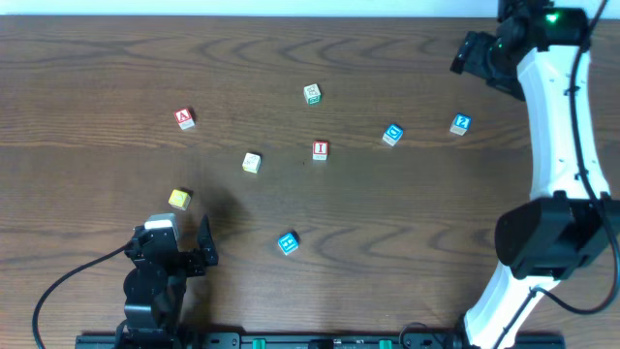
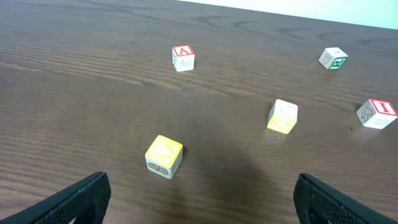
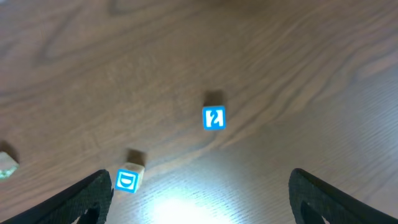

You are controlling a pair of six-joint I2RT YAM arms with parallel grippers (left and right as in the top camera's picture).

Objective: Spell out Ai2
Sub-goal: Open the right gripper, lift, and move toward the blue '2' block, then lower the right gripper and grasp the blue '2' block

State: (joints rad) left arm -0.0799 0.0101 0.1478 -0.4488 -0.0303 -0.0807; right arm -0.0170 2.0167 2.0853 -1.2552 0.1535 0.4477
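A block (image 2: 183, 58) lying far beyond the left pincer (image 2: 202, 199)
Both are gaping wide; the right pincer (image 3: 199, 199) is hovering near the 2 block (image 3: 214, 117).

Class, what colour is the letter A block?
The A block is red and white; left wrist view.

The right arm (image 1: 554, 136) is white with black joints and a green light (image 1: 554, 17); the left arm (image 1: 155, 276) black, trailing a cable (image 1: 68, 286)

Overhead looks straight down; the left wrist view slants low across the table (image 1: 387, 242), the right steeply down.
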